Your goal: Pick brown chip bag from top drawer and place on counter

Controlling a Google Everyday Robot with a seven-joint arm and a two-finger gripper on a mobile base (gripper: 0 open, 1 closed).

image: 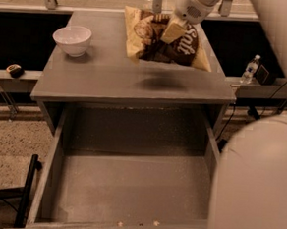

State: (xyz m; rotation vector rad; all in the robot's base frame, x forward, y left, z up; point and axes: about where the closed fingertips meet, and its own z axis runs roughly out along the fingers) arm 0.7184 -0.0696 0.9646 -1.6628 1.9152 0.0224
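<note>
Looking down on the cabinet through my feed, I find the gripper (171, 31) near the top of the view, over the back right part of the counter (102, 76). Its fingers are letting go of the brown chip bag (187, 44). One cream-coloured finger (172, 30) lies across the front of the bag, and the other is hidden behind it. The bag hangs tilted and clear of the grey surface, with a dark shadow (158, 82) on the counter just below it. I can read the white word "Salt" on its right half, and its cream-yellow edges show on the left side and at the lower right corner. A white bowl (72, 39) sits on the back left of the counter, well apart from the bag. Below the counter's front edge the top drawer (128, 184) stands pulled out towards me, its grey floor and side walls in plain sight. A couple of pale specks (155, 223) lie near its front wall. The robot's white arm (257, 183) fills the lower right of my view and covers the drawer's right front corner. A water bottle (250, 69) stands upright on the low ledge to the right of the cabinet. On the ledge at the far left rests a small dark round thing (14, 70); I cannot tell what it is.
</note>
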